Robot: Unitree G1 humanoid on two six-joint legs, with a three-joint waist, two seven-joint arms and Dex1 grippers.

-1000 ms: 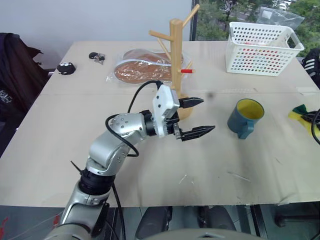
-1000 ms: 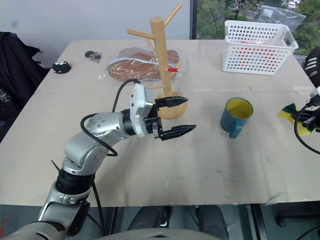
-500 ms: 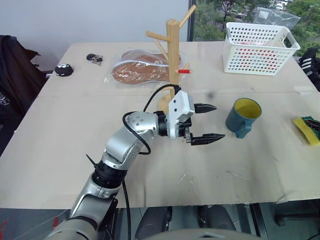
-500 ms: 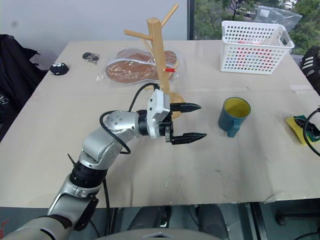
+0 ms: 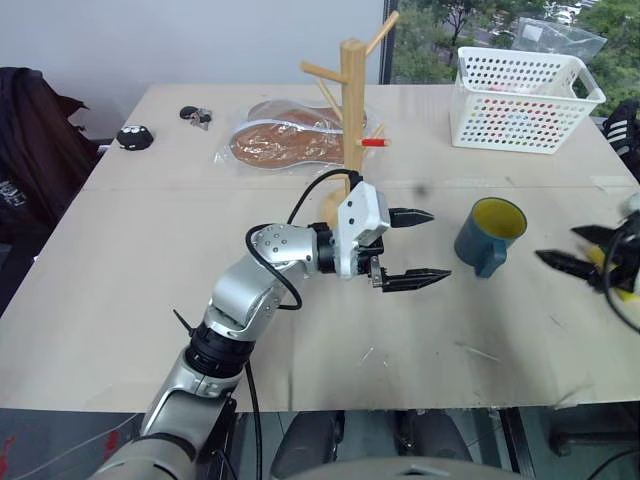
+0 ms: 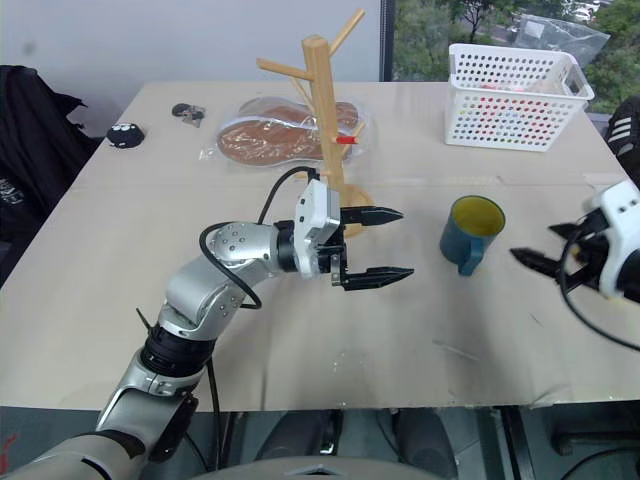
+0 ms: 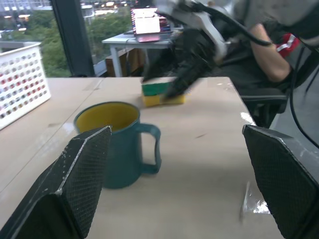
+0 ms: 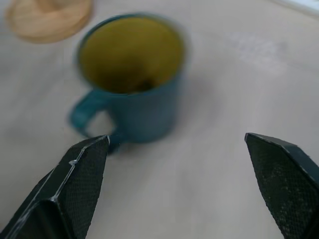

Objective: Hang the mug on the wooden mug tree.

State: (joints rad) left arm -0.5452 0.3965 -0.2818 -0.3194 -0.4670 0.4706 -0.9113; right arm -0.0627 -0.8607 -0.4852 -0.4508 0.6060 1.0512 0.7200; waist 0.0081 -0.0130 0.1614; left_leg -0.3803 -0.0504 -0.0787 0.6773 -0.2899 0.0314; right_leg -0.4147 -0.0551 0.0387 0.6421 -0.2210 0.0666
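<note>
Just right of the wooden mug tree, the mug is flanked, untouched, by the left gripper and right gripper, both spread wide and empty.

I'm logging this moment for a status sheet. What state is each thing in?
mug: upright on the table, empty, unheld.
wooden mug tree: upright, pegs bare.
left gripper: open, empty, pointing at the mug.
right gripper: open, empty, short of the mug.
white basket: upright, holding coloured items.
sponge: lying flat.

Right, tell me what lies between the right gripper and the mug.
Bare tabletop only, by the right eye view: the open right gripper faces the mug across it.
</note>
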